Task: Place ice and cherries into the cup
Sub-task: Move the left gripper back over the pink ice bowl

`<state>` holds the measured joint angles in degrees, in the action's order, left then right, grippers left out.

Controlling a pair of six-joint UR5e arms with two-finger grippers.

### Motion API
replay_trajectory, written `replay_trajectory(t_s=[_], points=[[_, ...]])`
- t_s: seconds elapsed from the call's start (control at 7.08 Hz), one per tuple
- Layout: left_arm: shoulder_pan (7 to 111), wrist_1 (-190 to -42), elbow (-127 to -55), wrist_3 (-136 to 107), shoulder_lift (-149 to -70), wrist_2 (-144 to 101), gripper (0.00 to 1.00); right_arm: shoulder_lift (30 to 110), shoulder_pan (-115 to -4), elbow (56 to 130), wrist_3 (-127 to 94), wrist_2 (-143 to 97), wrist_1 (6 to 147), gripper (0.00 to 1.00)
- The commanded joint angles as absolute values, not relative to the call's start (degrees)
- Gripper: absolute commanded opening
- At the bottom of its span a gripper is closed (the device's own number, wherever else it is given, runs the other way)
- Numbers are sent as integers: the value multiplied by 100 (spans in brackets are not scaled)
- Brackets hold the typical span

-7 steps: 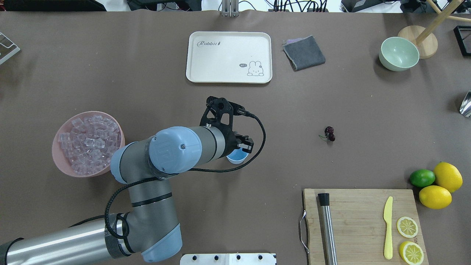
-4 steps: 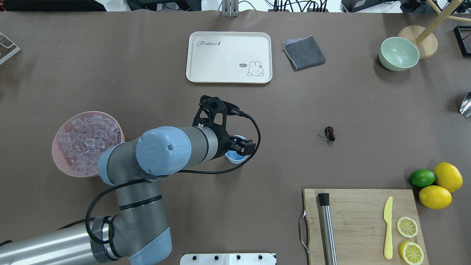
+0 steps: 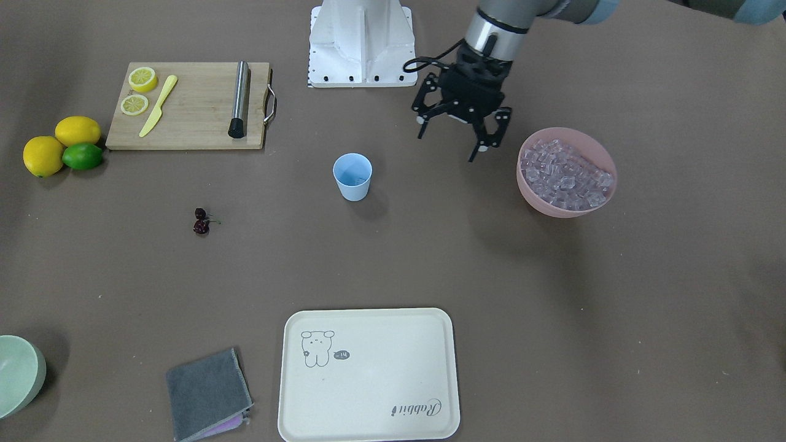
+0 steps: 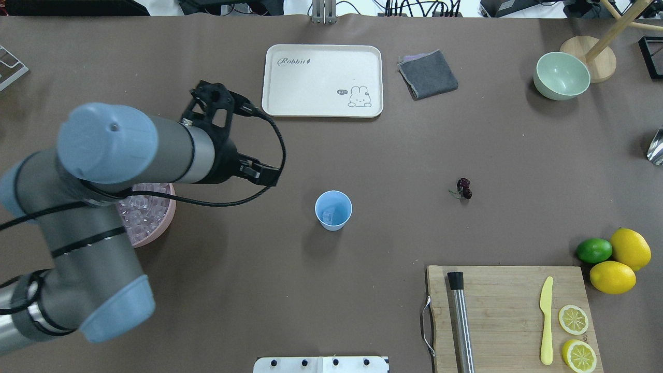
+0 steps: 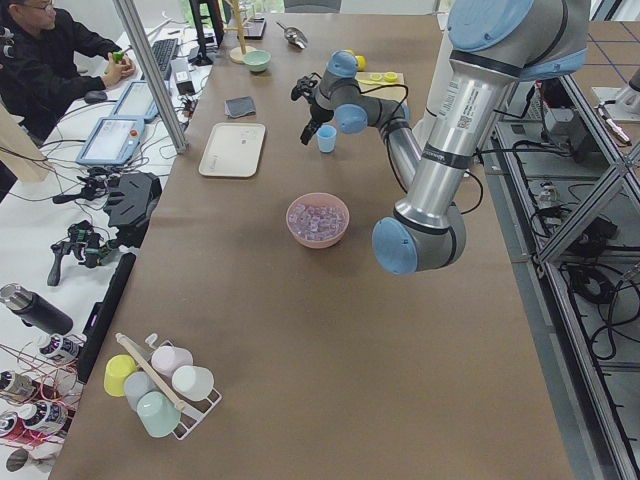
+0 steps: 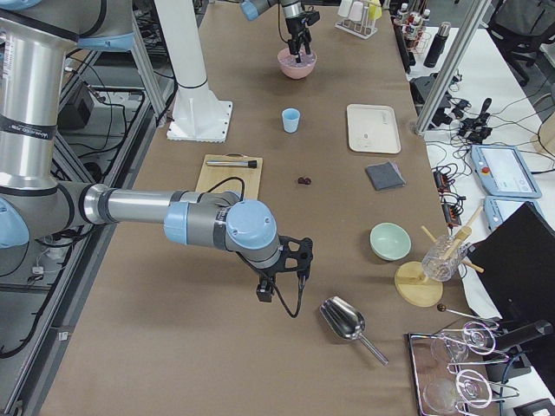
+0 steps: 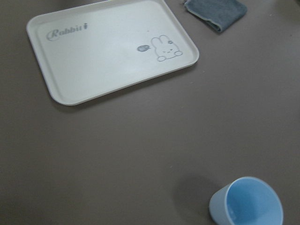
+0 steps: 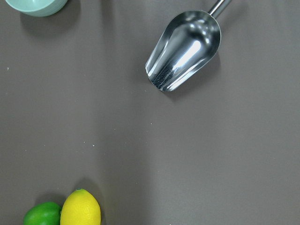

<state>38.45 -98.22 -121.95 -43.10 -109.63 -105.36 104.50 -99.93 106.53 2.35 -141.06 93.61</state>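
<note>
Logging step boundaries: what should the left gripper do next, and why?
Probably move over the pink bowl and descend onto the ice. The left gripper hangs open and empty between cup and pink bowl. The cup seems to hold just one cube, and the cherries lie on the table.

Matt plastic cup (image 3: 352, 177), shiny metal scoop (image 8: 185, 49)
</note>
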Motion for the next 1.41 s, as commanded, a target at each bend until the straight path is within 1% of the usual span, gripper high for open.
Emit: replay_trajectory(t_s=[0.0, 0.14, 0.28, 0.99, 1.13, 1.27], points=[[4358, -9782, -12804, -4593, -9717, -11004, 97, 10459, -9993, 10635, 220, -14115, 9369, 100], [4673, -9878, -12814, -4397, -9486, -11013, 97, 10459, -9993, 10643, 220, -14124, 9369, 100], [4745, -9914, -12841, -3316, -9379, -11021, 97, 10459, -9993, 10644, 228, -14133, 9369, 100], [4763, -9940, -12718, -260, -9352, -11326, 98, 10424, -9993, 10661, 229, -14317, 9360, 100], [4807, -9975, -12570, 250, -9317, -11373, 98, 10424, -9993, 10661, 220, -14326, 9360, 100], [4816, -10341, -12351, 290, -9064, -11373, 97, 10433, -9993, 10652, 211, -14352, 9360, 100]])
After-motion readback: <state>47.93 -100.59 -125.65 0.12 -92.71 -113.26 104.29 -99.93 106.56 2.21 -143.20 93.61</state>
